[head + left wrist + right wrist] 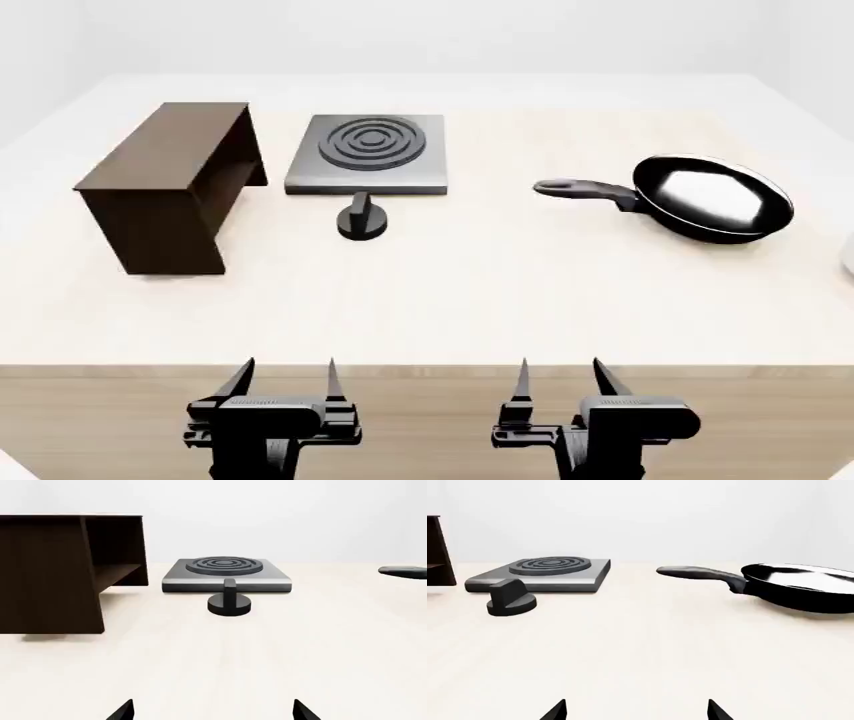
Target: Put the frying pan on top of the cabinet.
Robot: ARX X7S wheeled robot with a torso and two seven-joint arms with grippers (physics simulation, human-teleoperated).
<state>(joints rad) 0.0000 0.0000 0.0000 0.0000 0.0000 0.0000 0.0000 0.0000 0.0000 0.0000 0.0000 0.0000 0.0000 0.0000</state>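
Note:
The black frying pan lies on the table at the right, its grey handle pointing left. It also shows in the right wrist view. The dark brown cabinet stands at the left with its open side facing right; it also shows in the left wrist view. My left gripper is open and empty at the table's near edge. My right gripper is open and empty beside it, well short of the pan.
A grey burner plate with rings sits between cabinet and pan, with a black knob in front of it. A white object shows at the right edge. The table's near edge runs just ahead of both grippers.

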